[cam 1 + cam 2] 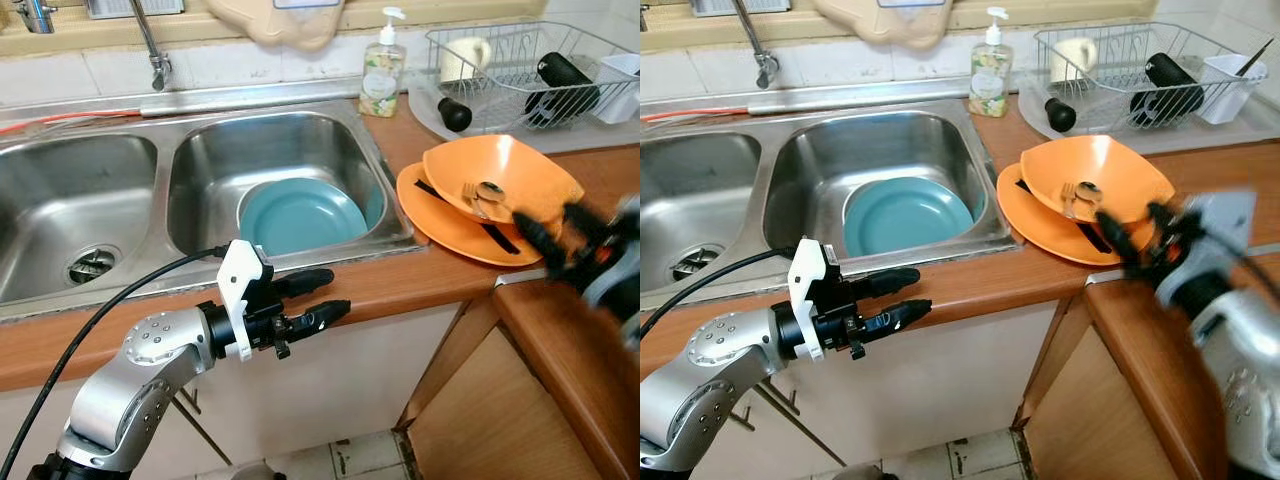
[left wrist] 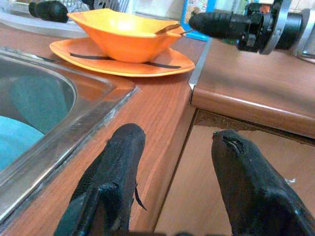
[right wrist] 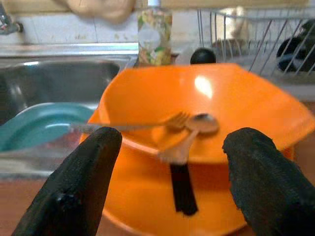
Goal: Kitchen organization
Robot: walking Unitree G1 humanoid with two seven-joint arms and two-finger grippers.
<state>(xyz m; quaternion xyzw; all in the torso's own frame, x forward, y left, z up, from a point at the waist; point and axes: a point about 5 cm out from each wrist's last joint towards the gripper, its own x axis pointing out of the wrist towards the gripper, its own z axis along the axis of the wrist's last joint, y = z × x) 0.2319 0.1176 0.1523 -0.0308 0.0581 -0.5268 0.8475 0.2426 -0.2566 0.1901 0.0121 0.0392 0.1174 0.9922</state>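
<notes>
On the left we see the double sink point(image 1: 60, 190), and its right basin holds a teal plate point(image 1: 300, 215) leaning on the basin floor. Our left gripper point(image 1: 325, 295) hovers over the wooden counter edge point(image 1: 400, 285) just in front of that basin, fingers spread and holding nothing. At about two o'clock from it sits an orange plate point(image 1: 455, 235) with an orange bowl point(image 1: 520, 170) on top — inside the bowl lie a fork point(image 3: 133, 126) and a spoon point(image 3: 189, 137), and a black utensil point(image 3: 183, 189) rests on the plate beneath. Our right gripper point(image 3: 170, 184) faces the bowl from the front, fingers wide apart, the bowl's near rim between them, not touching. Farther back, a soap bottle point(image 1: 383, 65) stands by the dish rack point(image 1: 530, 75), which holds a mug point(image 1: 465, 58) and a black bottle point(image 1: 560, 85).
</notes>
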